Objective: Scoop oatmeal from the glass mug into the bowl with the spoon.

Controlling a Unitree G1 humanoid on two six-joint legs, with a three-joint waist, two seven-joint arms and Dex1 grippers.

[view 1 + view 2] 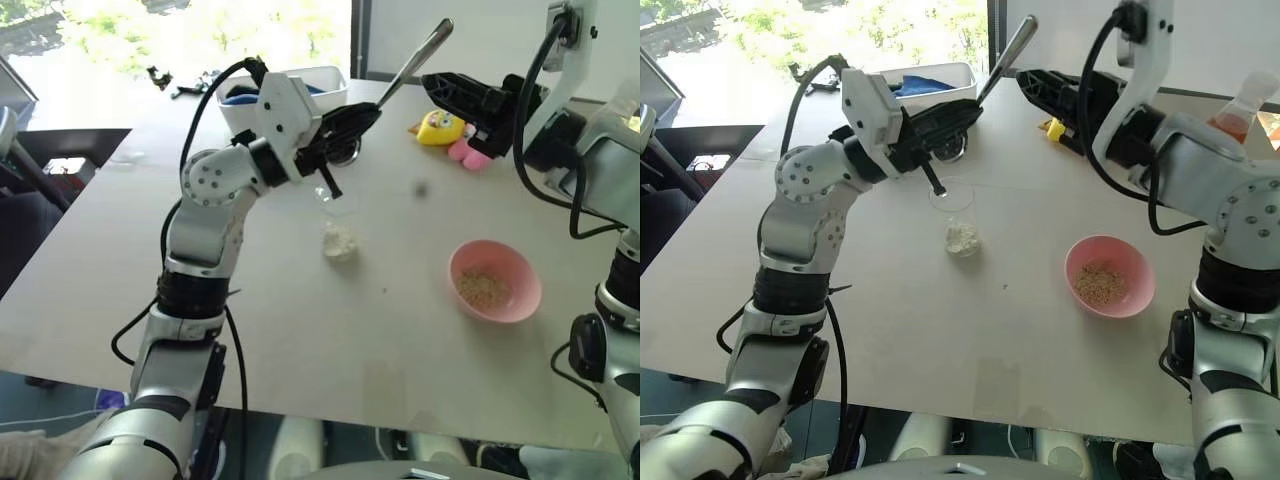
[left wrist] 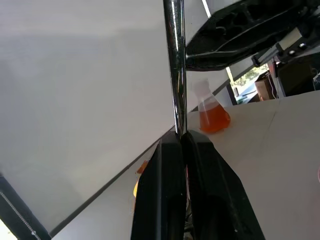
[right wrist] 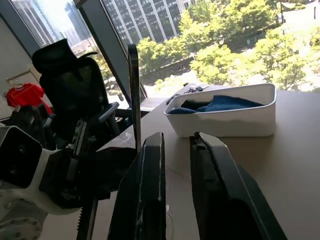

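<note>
The left gripper [image 1: 362,118] is clamped on the spoon [image 1: 418,62], handle rising toward 1 o'clock. The right gripper [image 1: 432,84] sits just beside it, jaws slightly parted, empty. The glass mug [image 1: 335,220] at centre holds oatmeal [image 1: 340,241]; the bowl [image 1: 519,297], at its 4 o'clock, holds some too.

A pale bench [image 1: 200,300] carries everything. Near its middle stands the clear glass mug [image 1: 958,225], holding oatmeal [image 1: 961,238]. Well apart, toward the right, sits the pink bowl [image 1: 495,281] with a few flakes inside. At the far edge rests a white tub [image 1: 940,80] with blue cloth [image 1: 925,84], a yellow toy [image 1: 440,128] and a flask of orange liquid [image 2: 212,111].
</note>
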